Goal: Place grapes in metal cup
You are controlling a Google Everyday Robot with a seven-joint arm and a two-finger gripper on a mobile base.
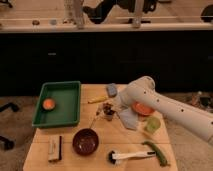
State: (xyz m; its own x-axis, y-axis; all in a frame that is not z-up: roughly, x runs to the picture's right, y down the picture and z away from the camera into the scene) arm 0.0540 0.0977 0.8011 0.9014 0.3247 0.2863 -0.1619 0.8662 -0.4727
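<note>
The grapes (106, 107) are a small dark lumpy bunch near the middle of the wooden table (100, 160), right at the tip of my gripper (110, 111). My white arm reaches in from the right and the gripper points left and down onto that spot. The metal cup (109, 118) shows only as a small grey shape just below the grapes. Whether the grapes are held or rest in the cup is not visible.
A green tray (60, 117) at the left holds an orange fruit (49, 104). A dark bowl (85, 141) sits at the front. Also here are a light green cup (152, 125), an orange plate (142, 108), a blue-grey object (111, 90), a brush (127, 156), a green pod (159, 152) and a small box (54, 148).
</note>
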